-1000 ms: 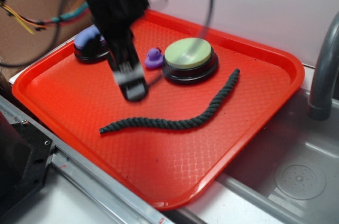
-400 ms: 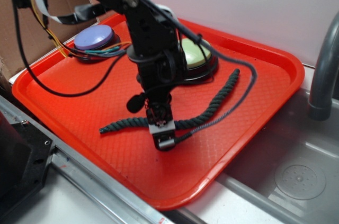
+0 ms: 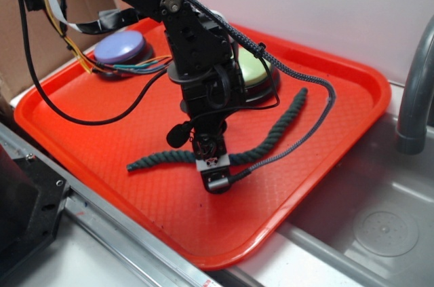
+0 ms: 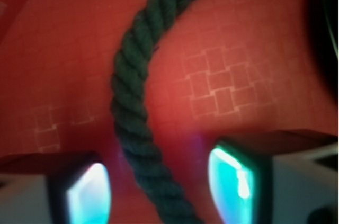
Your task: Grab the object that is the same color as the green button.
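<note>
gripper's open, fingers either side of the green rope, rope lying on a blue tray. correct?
Not quite: the tray is red-orange, not blue, as the exterior view shows. The rest holds: in the wrist view the gripper is open, a finger either side of the green rope lying on the tray.

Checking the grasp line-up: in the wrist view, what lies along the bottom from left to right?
Left fingertip pad glowing teal → dark green twisted rope running between the pads → right fingertip pad glowing teal, all over the red textured tray.
</note>
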Controlling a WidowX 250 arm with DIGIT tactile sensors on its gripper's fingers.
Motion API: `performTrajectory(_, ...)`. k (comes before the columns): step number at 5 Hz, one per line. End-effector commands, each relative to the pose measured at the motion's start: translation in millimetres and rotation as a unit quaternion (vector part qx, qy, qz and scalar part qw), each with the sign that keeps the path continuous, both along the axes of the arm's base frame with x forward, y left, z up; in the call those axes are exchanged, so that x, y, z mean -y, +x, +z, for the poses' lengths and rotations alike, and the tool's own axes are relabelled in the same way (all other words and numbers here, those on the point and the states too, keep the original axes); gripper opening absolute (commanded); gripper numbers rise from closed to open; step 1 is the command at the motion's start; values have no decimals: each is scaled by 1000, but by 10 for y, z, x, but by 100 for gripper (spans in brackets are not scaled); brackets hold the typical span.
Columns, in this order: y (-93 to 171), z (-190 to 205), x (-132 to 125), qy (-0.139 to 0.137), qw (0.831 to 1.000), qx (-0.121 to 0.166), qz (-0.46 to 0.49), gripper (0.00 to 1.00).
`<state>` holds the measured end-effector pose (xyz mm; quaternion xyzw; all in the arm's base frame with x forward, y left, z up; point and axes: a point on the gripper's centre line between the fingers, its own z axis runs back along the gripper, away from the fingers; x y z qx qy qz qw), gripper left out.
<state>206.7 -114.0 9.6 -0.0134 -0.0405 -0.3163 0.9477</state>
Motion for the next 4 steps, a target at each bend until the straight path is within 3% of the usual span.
performTrajectory(1, 7, -38, 53, -9, 1000, 5, -13, 0)
performTrajectory(3, 4, -24, 27, -3, 1000, 3, -4, 0)
performTrajectory(4, -5, 402, -92, -6, 999, 21, 49, 0)
